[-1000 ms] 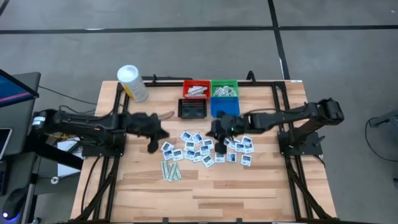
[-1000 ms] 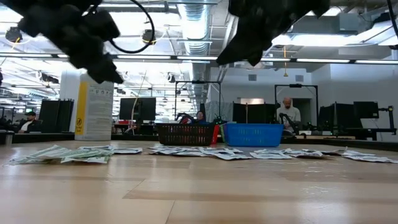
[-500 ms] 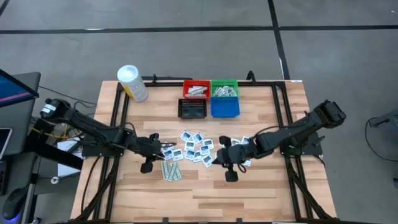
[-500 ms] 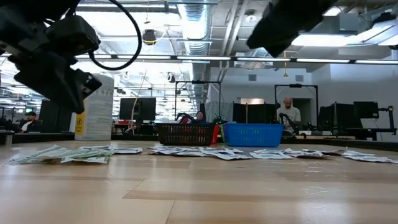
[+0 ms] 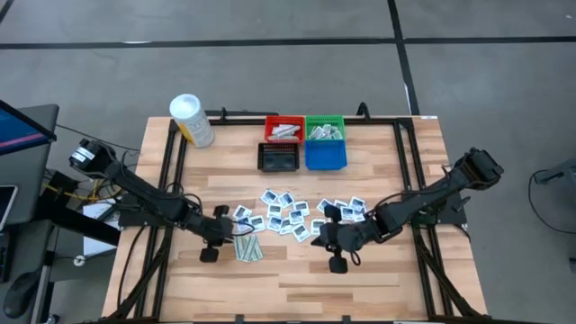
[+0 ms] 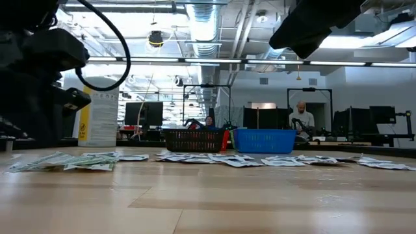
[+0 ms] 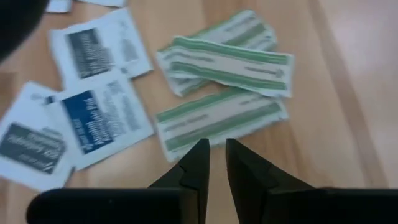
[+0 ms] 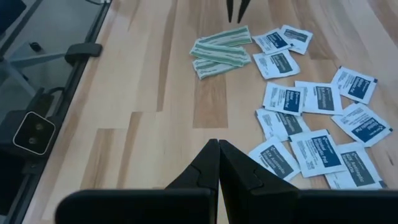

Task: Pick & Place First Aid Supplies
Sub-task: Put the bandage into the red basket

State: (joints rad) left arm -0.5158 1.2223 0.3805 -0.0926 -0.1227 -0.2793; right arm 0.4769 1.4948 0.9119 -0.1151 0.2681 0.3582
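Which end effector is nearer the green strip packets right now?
Left. The left end effector hangs right at the green strip packets; the right end effector sits farther off, at the square packets.

arms: two, matte black, jointed, tubular links | left arm [image 5: 135, 187]: black cable looping | fingers [image 7: 194, 168]: dark, tapered wedge tips | right arm [image 5: 432, 193]: blocky black shoulder joint

Smooth pale wooden table [image 5: 378, 279]; paper packets [image 5: 283, 214].
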